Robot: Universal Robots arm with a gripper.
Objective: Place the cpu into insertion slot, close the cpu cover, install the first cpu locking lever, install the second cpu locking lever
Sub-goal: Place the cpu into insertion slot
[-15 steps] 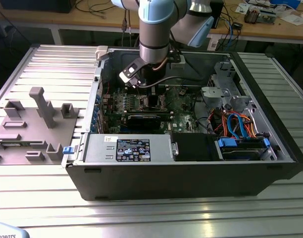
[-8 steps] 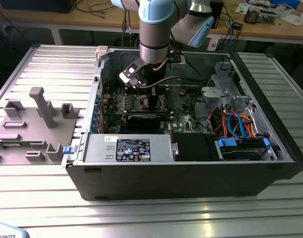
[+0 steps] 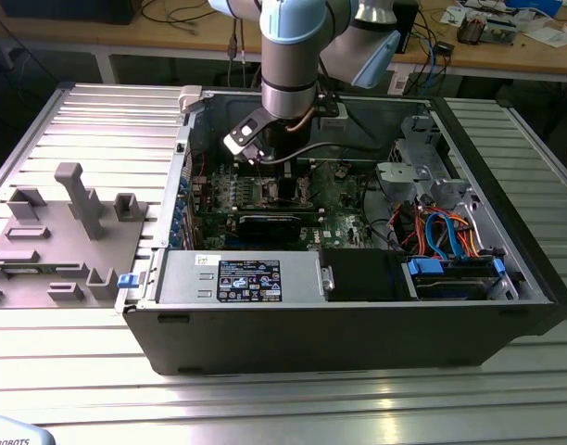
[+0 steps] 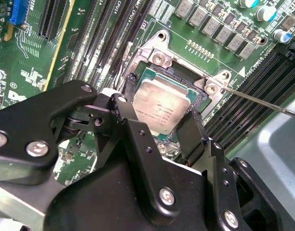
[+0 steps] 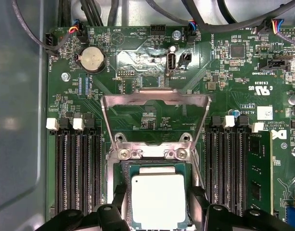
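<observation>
Cpu (image 4: pixel 162 108) in the second wrist view was a thin square chip with a pale tan-silver lid on a green edge. It carried a few lines of fine dark print and lay in the insertion slot (image 4: pixel 186 73). The gripper (image 4: pixel 157 111) reached down over it, its black fingers (image 4: pixel 190 127) set against two opposite edges of the chip and clamping it between them. A thin locking lever (image 4: pixel 263 102) ran straight out from the slot's corner, above the memory slots (image 4: pixel 253 86).

In the first wrist view the cpu sat square in the slot, with the cpu cover (image 5: pixel 154 96), a silvery open frame, swung up and away on its hinge. A coin cell (image 5: pixel 92 59) and a white sticker (image 5: pixel 264 113) lay farther off on the green motherboard (image 5: pixel 224 67), which bore white lettering.

In the exterior view the arm (image 3: pixel 288 56) stood upright, wrist pointing straight down into the open computer case (image 3: pixel 358 324). A black printed label (image 3: pixel 249 280) sat on the power supply (image 3: pixel 186 278). A grey fixture tray (image 3: pixel 70 232) lay on the slatted table (image 3: pixel 265 399) at the exterior view's left.
</observation>
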